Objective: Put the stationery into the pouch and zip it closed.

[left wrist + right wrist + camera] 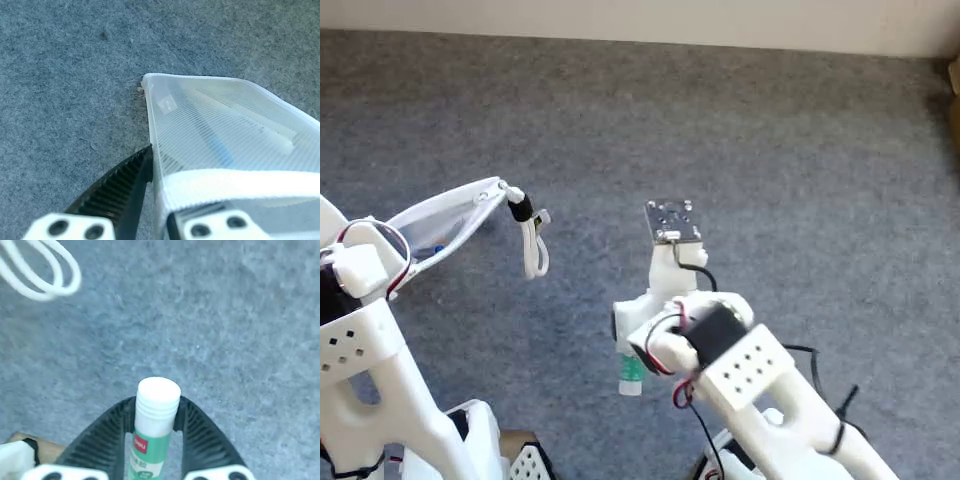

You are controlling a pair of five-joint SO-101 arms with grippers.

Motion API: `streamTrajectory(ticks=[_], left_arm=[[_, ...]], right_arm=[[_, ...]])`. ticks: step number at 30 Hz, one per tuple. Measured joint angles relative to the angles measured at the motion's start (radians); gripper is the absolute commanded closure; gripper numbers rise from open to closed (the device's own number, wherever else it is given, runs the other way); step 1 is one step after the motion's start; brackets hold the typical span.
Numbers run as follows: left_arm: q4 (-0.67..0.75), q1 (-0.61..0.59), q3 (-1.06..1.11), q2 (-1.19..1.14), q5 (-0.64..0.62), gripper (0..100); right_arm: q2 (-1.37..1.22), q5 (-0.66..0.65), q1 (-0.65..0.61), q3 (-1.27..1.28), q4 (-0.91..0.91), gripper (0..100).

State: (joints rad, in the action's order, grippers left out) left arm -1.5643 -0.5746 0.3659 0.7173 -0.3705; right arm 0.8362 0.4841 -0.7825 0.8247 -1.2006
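Left gripper [152, 200]: clamped on the edge of the mesh pouch [225, 130], stationery visible inside
Right gripper [156, 407]: pinching the glue stick [150, 450], apart from the pouch

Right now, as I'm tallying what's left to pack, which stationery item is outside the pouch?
The white-capped green glue stick, in the right gripper; the blue-tipped item lies inside the mesh pouch held by the left gripper.
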Motion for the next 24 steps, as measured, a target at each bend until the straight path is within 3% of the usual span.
streamTrajectory(ticks=[12,24], left_arm=[[0.000,0.000,0.000,0.000,0.000,99],[0.000,0.000,0.000,0.000,0.000,99]], right_arm=[[0.199,0.000,0.000,0.000,0.241,99.5],[0.215,0.000,0.000,0.000,0.600,99.5]])
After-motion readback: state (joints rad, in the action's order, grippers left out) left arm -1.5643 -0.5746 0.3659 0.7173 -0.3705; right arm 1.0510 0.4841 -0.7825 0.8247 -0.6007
